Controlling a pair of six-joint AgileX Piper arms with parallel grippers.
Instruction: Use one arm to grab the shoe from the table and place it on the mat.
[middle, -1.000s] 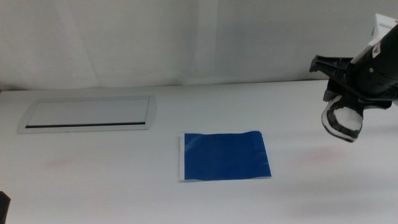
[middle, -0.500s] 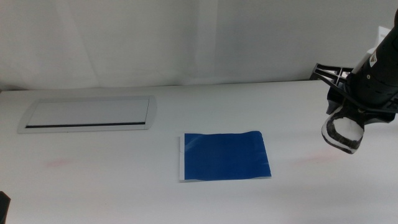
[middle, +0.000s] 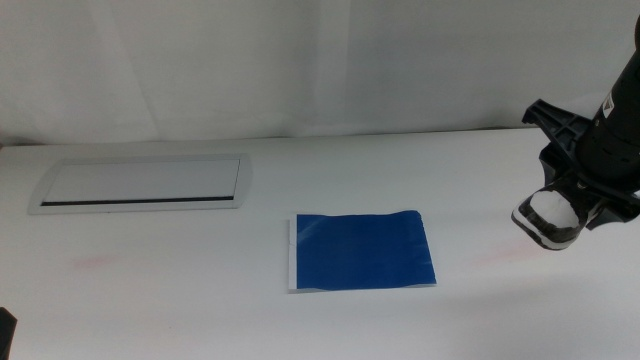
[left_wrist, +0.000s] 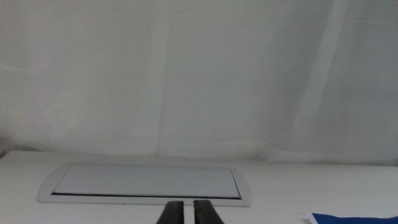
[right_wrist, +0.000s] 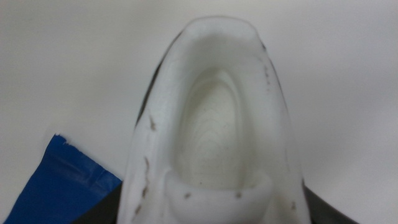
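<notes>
1. At the counter's (middle: 150, 290) right edge: right end effector (middle: 585, 205), one, clenched on the shoe (middle: 548, 218), held aloft and well apart from the mat (middle: 362, 250).
2. Change: a second ago the shoe's opening faced the middle camera; now it shows at another angle, as the right end effector has turned. Transport looks under way, placement pending.
3. Left end effector (left_wrist: 186, 213): one, waiting, jaws pressed together, grasping nothing.
4. Count: shoe, one; mat, one; grey panel (middle: 140, 184), one.
</notes>
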